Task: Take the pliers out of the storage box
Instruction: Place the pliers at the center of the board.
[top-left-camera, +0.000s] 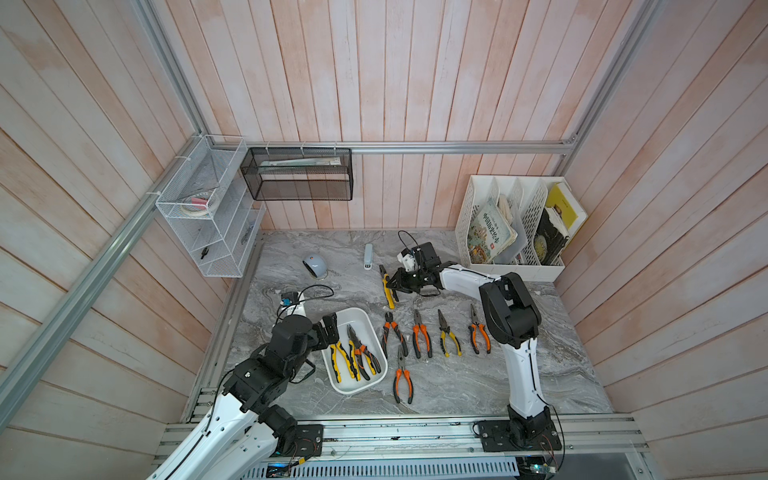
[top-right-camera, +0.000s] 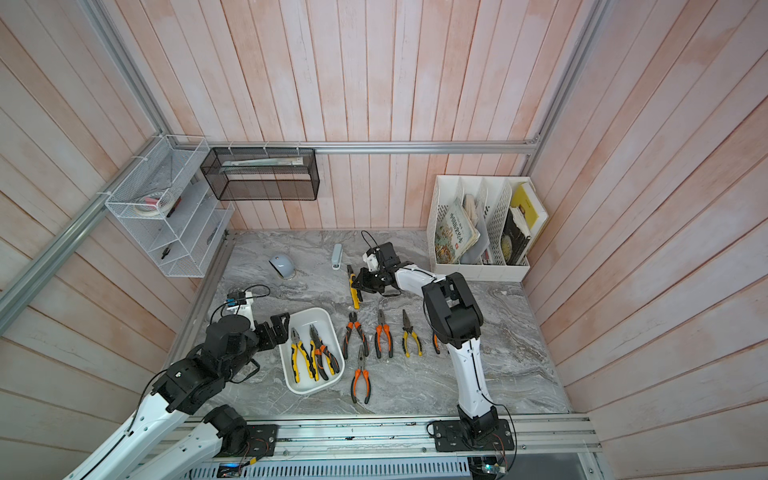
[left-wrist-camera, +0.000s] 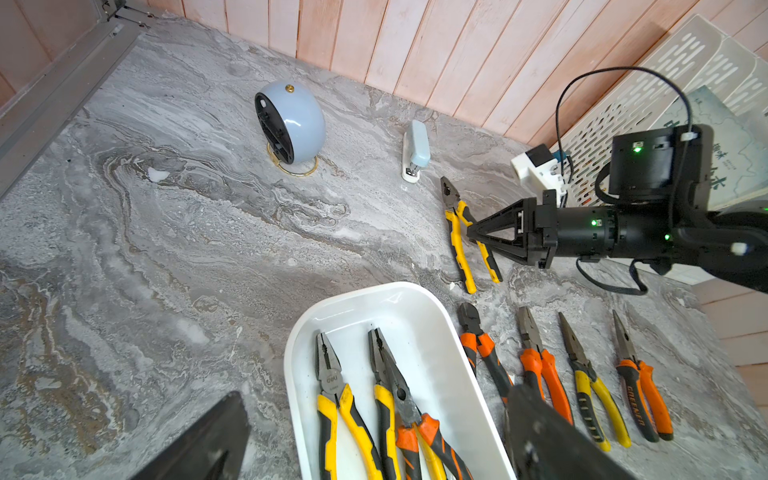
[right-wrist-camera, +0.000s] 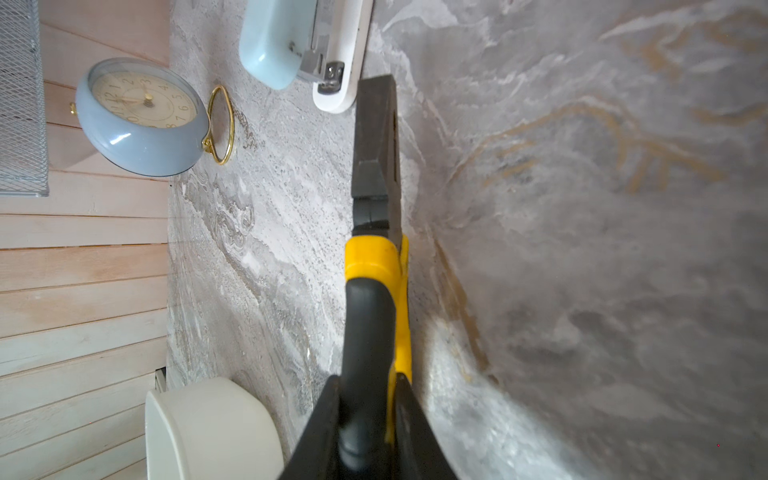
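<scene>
The right gripper (left-wrist-camera: 471, 232) has its jaws pressed in on one handle of a yellow-handled pair of pliers (left-wrist-camera: 460, 253), low over the far part of the worktop (left-wrist-camera: 208, 249) and just short of the stapler (left-wrist-camera: 415, 149). The pair looks to be down on the stone, or very nearly so (the wrist view does not settle whether it bears its own weight). The step in hand therefore reads as setting down a pair brought out of the box. Next comes a plain release: part the jaws, then lift away cleanly so the handle is not dragged.

The left gripper (top-left-camera: 330, 328) hangs with its jaws spread wide over the left side of the storage box (top-left-camera: 355, 322), pinching nothing. Three pairs (top-left-camera: 353, 357) lie in the box, an orange-handled one across a yellow one. Five more (top-left-camera: 420, 338) lie on the worktop beside it. The left arm's next move probably calls for closing on the topmost pair first.
</scene>
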